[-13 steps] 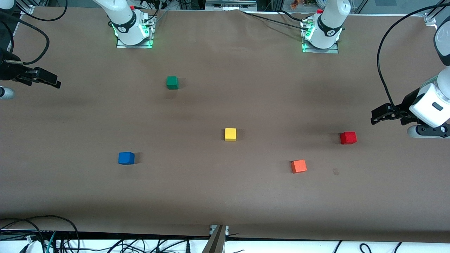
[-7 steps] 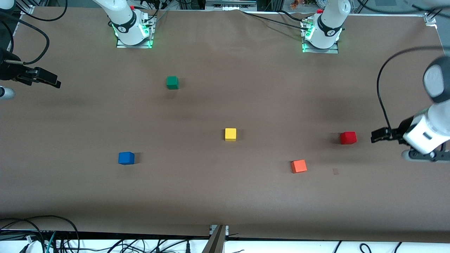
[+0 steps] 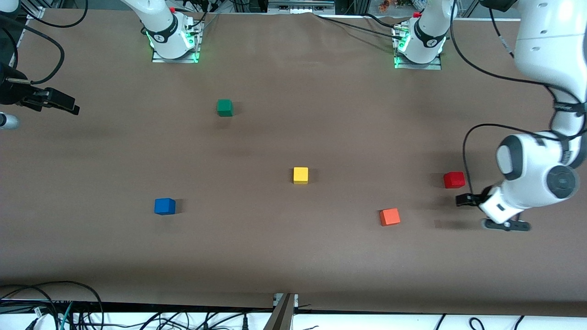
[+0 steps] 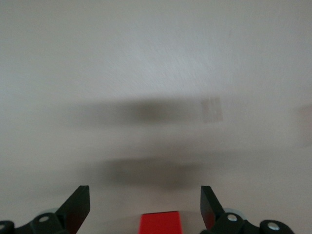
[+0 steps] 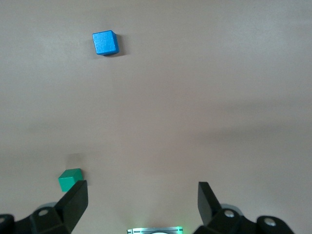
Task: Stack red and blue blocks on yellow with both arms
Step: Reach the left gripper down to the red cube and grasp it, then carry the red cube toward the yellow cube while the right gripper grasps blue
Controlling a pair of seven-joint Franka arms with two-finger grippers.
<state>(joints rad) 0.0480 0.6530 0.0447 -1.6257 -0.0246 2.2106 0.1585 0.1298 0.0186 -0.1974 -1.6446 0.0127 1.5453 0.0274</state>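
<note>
Red block [image 3: 454, 179] untouched beside left hand [image 3: 463, 200] (fingers wide apart, empty); right hand [image 3: 69, 107] likewise spread.

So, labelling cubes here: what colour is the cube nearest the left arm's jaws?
Deep red: the small matte cube, clearest in the front view.

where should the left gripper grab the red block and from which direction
Take the red block across two opposite vertical side faces, coming straight down from above. It sits flat and alone on the table, sides free; the orange block is well apart. The left gripper is open, the block showing between its fingers.
</note>
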